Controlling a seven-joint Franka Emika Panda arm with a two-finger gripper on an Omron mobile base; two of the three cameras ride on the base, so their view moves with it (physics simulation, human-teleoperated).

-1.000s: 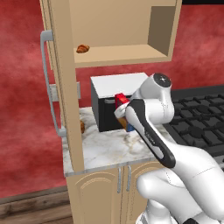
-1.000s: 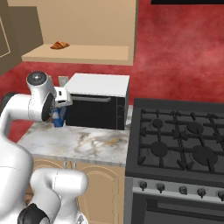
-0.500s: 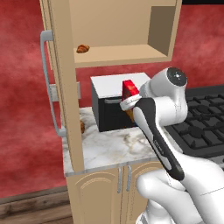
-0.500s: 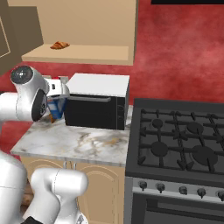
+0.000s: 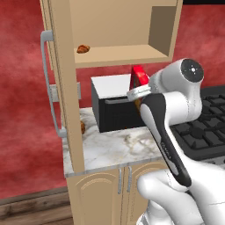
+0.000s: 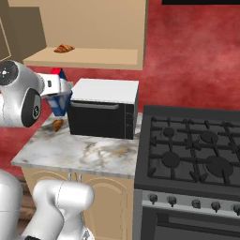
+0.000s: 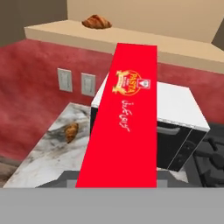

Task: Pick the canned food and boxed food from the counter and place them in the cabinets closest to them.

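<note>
Above the marble surface [image 6: 79, 152], the pincer [image 6: 60, 89] clenched the boxed food [image 7: 123, 127], held aloft below the open cabinets [image 5: 118, 52]; shelving it remained, and the canned food's whereabouts could not be told.

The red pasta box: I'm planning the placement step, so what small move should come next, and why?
Probably keep lifting the red pasta box up and forward toward the open cabinet shelf. The fingers look shut on it and it hangs above the counter, beside the microwave, still below the shelf edge where a croissant lies. It likely needs more height before moving in.
</note>
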